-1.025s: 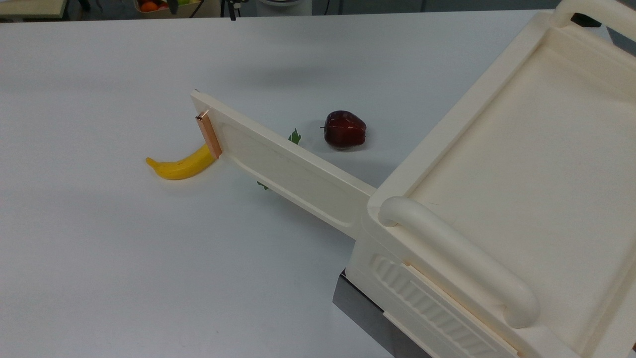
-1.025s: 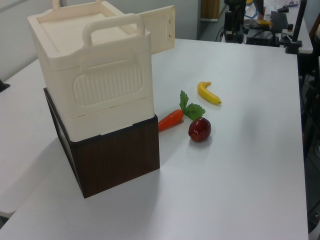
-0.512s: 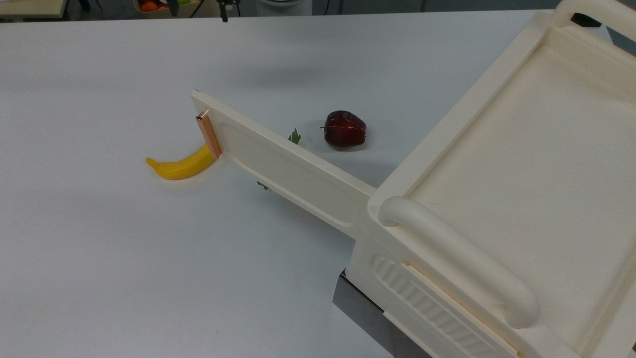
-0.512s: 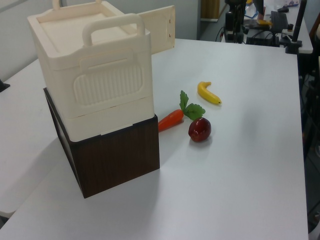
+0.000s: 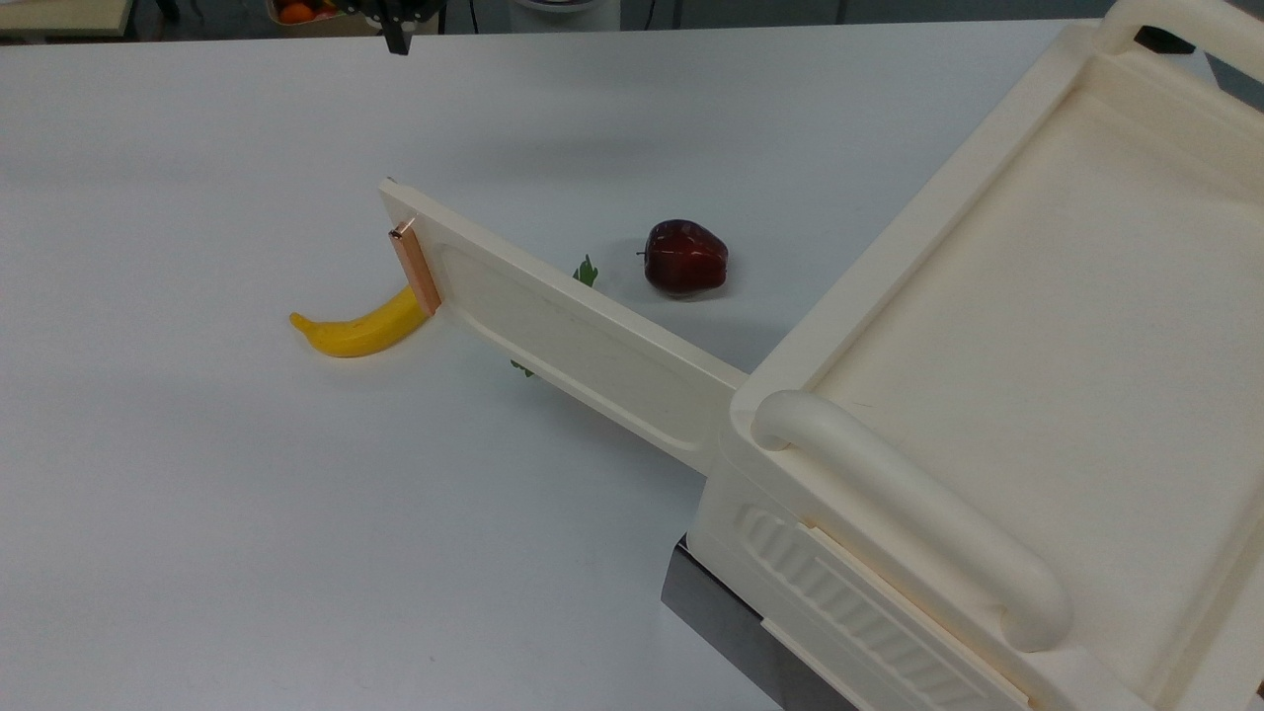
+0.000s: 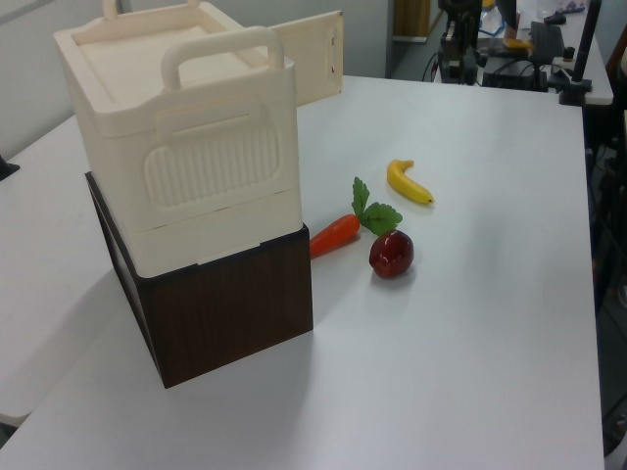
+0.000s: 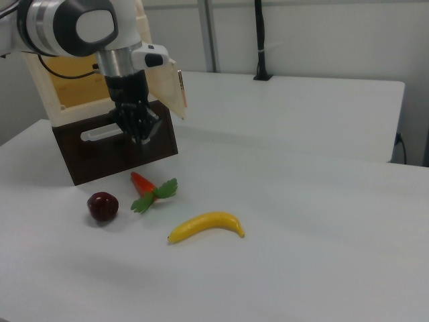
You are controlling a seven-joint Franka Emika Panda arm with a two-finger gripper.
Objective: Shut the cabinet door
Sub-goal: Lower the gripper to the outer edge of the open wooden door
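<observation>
Hanging over the table's [image 5: 197,494] far edge in the top view, well apart from the door [image 5: 563,336], gripper [image 7: 142,136] with finger state impossible to tell; door standing swung wide open, handle [image 5: 415,269] outermost, awaiting a closing push.

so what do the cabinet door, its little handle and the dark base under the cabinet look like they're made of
The cabinet door looks like moulded cream plastic: matte, one colour, with a pressed-in rectangular inset and rounded edges. Its handle looks like copper-coloured metal, a thin shiny bar, though it could be plated or painted. The dark base shows brown wood grain, likely wood or a wood-look laminate.
</observation>
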